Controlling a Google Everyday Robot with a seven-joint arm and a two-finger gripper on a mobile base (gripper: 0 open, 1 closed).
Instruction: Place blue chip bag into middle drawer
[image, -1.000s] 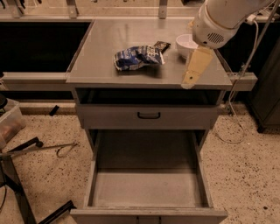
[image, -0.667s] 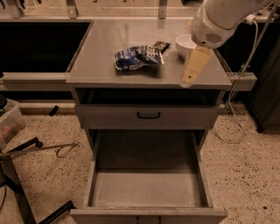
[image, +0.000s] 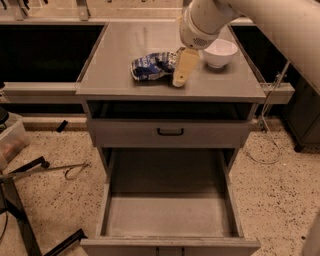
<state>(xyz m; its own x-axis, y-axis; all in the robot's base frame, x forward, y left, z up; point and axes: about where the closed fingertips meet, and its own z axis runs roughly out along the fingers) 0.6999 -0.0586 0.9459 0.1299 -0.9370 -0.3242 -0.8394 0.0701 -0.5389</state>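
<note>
While the cream-coloured two-finger gripper (image: 180, 77) hangs tip-down from the thick white arm (image: 205, 22) at the right end of the glossy blue foil chip bag (image: 152, 67), it is fully open, though from this side it reads as one flat blade. Its tip is well above the grey cabinet top (image: 125, 45), near the bag's right edge; there is no contact yet, and the bag lies flat and looks unlifted, so the grasp is not yet made. Coming in from above at the bag's crumpled end makes sense, because a limp foil packet offers a pinchable fold there rather than on its smooth face. Just right of the gripper sits the round white bowl (image: 220, 52), close enough that a sideways sweep of the wrist could knock it. Below the top, the shallow grey drawer front with a black bar handle (image: 170, 132) is closed, which leaves a clear drop past it. Beneath it the deep grey metal middle drawer (image: 167, 212) stands pulled well out toward the camera, its flat floor bare, presumably left open so the bag can be carried forward over the cabinet edge and lowered straight in.
</note>
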